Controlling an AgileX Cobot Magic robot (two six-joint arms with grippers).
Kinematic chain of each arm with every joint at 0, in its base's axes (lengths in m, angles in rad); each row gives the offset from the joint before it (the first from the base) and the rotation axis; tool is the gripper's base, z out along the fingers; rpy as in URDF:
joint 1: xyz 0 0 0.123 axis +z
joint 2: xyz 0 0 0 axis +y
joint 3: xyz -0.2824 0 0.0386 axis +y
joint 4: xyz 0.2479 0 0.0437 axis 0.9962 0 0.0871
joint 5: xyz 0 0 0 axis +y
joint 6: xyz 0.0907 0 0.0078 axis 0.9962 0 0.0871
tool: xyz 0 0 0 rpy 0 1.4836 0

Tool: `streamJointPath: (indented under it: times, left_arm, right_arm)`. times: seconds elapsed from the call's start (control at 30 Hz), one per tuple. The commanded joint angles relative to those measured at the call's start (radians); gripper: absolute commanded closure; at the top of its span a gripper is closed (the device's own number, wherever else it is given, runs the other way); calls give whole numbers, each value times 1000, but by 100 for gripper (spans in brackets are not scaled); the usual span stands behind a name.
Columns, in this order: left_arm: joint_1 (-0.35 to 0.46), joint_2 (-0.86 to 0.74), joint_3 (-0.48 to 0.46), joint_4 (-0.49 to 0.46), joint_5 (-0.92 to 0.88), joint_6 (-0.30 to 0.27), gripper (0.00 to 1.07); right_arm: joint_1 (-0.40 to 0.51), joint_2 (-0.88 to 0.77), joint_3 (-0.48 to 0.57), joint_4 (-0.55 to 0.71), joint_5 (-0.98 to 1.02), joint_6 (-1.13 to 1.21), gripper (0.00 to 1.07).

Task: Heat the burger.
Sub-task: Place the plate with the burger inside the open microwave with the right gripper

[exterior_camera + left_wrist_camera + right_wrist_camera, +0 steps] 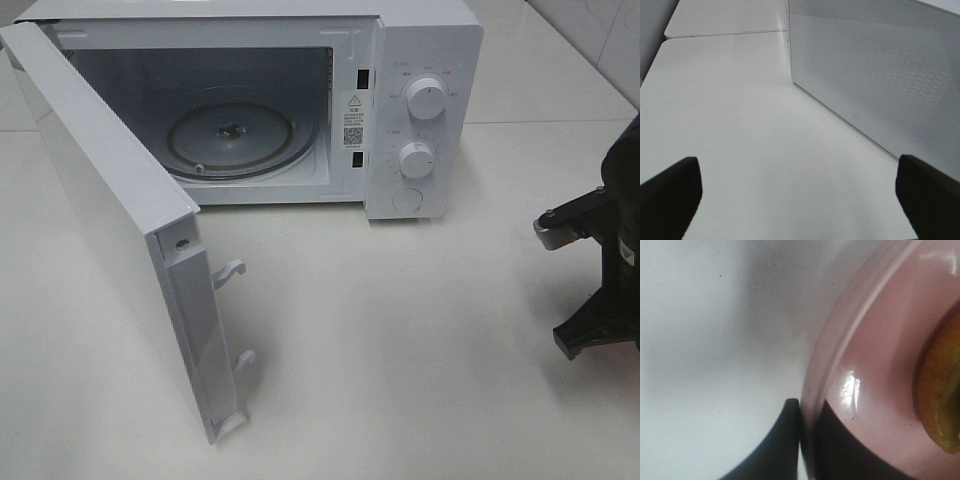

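The round pink plate (pixel 880 365) at the frame's right is shining glossy, like glazed ceramic. The small golden-brown burger (pixel 942 395) is looking smooth. The boxy white microwave (pixel 440 50) is looking smooth and satin, its round glass turntable (pixel 232 140) glinting.

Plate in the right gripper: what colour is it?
The plate is glossy pink, best seen in the right wrist view.

white seamed tabletop (pixel 400 350), soft diffuse light
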State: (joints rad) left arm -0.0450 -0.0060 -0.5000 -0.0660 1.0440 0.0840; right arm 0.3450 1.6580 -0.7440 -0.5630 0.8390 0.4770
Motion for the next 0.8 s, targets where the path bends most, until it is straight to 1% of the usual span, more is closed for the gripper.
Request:
streamJointPath:
  times: [0.03, 0.2, 0.27, 0.37, 0.43, 0.5, 0.53, 0.57, 0.7, 0.73, 0.77, 0.8]
  left_arm:
    - [-4, -18, 2, -5, -5, -3, 9]
    - [-4, -18, 2, -5, -5, -3, 9]
    - [-4, -18, 2, -5, -5, -3, 9]
    - [-4, -18, 2, -5, -5, -3, 9]
    - [-4, -18, 2, -5, -5, -3, 9]
    - [-4, -18, 2, -5, -5, -3, 9]
    - [-4, -18, 2, -5, -5, -3, 9]
    - [-4, -18, 2, -5, -5, -3, 9]
    - [-4, -18, 2, -5, -5, -3, 9]
    - [-4, -18, 2, -5, -5, -3, 9]
    - [-4, -18, 2, -5, -5, -3, 9]
    - [-4, -18, 2, -5, -5, -3, 9]
  right_arm:
    - [21, -31, 1, -50, 58, 17, 107]
    - [54, -69, 1, -58, 94, 24, 107]
    - [93, -92, 1, -65, 132, 32, 107]
    - [103, -94, 1, -65, 140, 33, 107]
    - [143, -99, 1, -64, 163, 38, 107]
    - [153, -99, 1, -64, 163, 40, 107]
    - [177, -99, 1, -64, 164, 42, 107]
    - [177, -99, 1, -64, 164, 42, 107]
    - [234, -99, 1, -64, 173, 49, 107]
    - [234, -99, 1, -64, 173, 49, 107]
    - [257, -99, 1, -64, 186, 51, 107]
    - [257, -99, 1, -64, 186, 51, 107]
